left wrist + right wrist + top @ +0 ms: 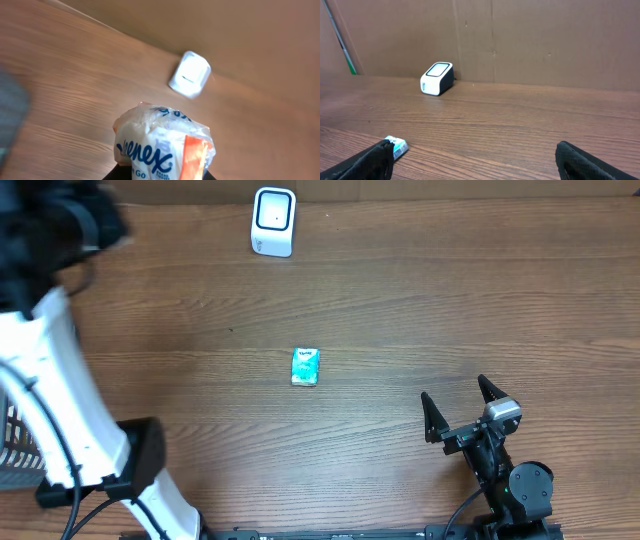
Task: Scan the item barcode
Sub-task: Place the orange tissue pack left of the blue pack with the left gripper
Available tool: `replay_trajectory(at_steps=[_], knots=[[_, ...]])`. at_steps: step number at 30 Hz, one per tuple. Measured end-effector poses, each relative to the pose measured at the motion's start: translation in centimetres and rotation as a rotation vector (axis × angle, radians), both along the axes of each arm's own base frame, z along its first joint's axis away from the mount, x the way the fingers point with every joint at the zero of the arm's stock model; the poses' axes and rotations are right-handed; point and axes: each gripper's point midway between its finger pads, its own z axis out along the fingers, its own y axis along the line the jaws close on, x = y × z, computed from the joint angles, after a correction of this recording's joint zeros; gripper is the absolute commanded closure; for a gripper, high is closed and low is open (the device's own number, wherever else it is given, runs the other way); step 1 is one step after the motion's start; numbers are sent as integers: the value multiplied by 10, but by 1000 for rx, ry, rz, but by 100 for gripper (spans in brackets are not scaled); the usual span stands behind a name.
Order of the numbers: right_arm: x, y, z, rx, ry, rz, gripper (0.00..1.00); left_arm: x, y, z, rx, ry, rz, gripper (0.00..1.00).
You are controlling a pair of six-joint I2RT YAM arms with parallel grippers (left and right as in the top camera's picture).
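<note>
Tissue pack (161, 145) sat pinched in left gripper (160, 177), open table (450, 290) between it and scanner (190, 74) at far edge; right gripper (455, 392) gaped wide by near edge, well apart from teal packet (305, 367)

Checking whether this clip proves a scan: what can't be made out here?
- Kleenex pack: left wrist view, no barcode shows on the visible face, and the bottom edge cuts the pack off.
- Left gripper: left wrist view, only dark slivers show under the pack; overhead, it is a blur in the top-left corner.
- Teal packet: overhead, print too small to read.
- Scanner: left wrist view, blurred; its window is unclear.
</note>
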Motion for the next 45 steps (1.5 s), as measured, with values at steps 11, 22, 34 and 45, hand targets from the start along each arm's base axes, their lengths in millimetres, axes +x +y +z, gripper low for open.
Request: replay_trajectory(at_steps=[11, 22, 34, 45], knots=[[0, 0, 0, 0, 0, 1, 0, -10, -132, -155, 188, 471, -260, 96], [0, 0, 0, 0, 0, 0, 0, -15, -154, -295, 224, 627, -223, 94], [0, 0, 0, 0, 0, 0, 0, -49, -140, -373, 242, 735, -193, 25], [0, 0, 0, 0, 0, 0, 0, -46, -128, -359, 231, 751, -159, 21]])
